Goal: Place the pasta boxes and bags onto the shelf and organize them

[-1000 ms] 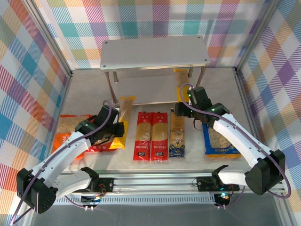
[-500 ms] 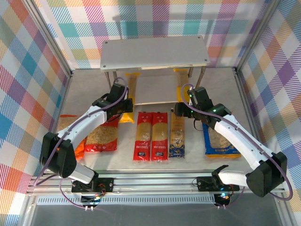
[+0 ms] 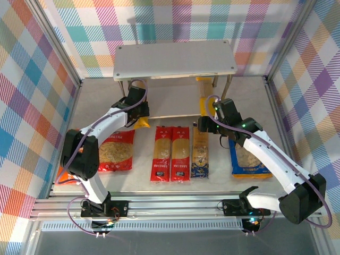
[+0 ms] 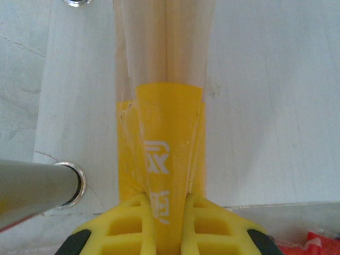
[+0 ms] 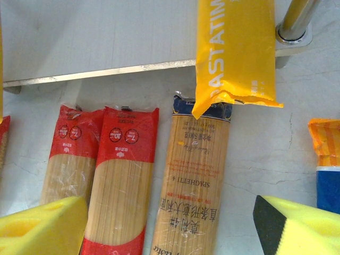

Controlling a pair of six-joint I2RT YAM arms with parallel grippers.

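Jaws of the left gripper (image 4: 169, 212) are pinching the near end of a yellow spaghetti pack (image 4: 167, 127), its length running straight ahead onto the lower board (image 4: 265, 101), while the right gripper (image 5: 170, 228) is hanging spread.

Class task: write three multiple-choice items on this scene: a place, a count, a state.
1. Where do the two red spaghetti packs lie? A) stacked crosswise B) side by side on the table C) upright
2. How many yellow spaghetti packs are there? A) one B) two C) four
3. The fingers of the right gripper are: A) open B) shut on a red pack C) shut on a bag
Answers: B, both lie flat and parallel; B, one is in the left gripper, one on the shelf's lower board; A, a wide gap shows between them.
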